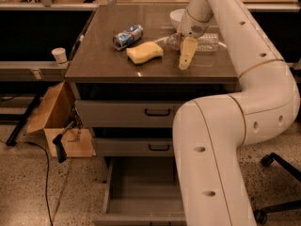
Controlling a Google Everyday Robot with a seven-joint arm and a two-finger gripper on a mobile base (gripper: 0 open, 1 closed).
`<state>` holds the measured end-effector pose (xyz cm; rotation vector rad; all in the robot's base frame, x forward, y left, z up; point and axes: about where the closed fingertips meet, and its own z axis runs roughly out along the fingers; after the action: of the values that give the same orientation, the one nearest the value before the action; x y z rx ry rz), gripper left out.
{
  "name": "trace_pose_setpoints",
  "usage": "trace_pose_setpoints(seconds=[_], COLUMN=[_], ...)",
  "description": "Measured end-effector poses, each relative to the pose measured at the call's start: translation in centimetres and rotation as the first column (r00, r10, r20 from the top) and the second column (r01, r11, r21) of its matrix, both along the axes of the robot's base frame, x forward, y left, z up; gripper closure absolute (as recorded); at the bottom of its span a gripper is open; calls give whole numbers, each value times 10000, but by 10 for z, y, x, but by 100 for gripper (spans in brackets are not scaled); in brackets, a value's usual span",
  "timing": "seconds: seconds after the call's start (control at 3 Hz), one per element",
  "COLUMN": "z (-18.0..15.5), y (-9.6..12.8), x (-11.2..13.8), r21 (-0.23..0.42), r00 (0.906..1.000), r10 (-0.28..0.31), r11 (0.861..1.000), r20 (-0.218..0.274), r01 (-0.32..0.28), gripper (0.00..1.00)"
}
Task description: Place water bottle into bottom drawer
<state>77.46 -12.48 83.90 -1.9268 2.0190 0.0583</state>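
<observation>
The water bottle (208, 42) is clear and lies on its side at the back right of the brown cabinet top (103, 55). My gripper (186, 55) reaches down from the white arm right at the bottle's left part, in front of it, with its tip near the tabletop. The bottom drawer (141, 192) is pulled out below, showing a plain grey inside. My arm's big white links hide the drawer's right side.
A crushed blue-silver can (128, 36) and a yellow sponge (144, 52) lie left of the gripper. A white bowl (177, 17) stands behind it. Two shallower drawers (157, 112) are shut. A cardboard box (56, 121) and cable lie on the floor at left.
</observation>
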Motion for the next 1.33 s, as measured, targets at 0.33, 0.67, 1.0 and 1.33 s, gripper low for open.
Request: trace_pose_setpoints(seconds=[0.33, 0.67, 1.0, 1.33], z=[0, 0, 0, 0], y=[0, 0, 0, 0], x=[0, 0, 0, 0], r21=[0, 0, 0, 0], r00=[10000, 10000, 10000, 10000], r10=[0, 0, 0, 0], r11=[10000, 10000, 10000, 10000], r20=[0, 1, 1, 1], r01=[0, 0, 0, 0], gripper=[1, 23, 46, 69])
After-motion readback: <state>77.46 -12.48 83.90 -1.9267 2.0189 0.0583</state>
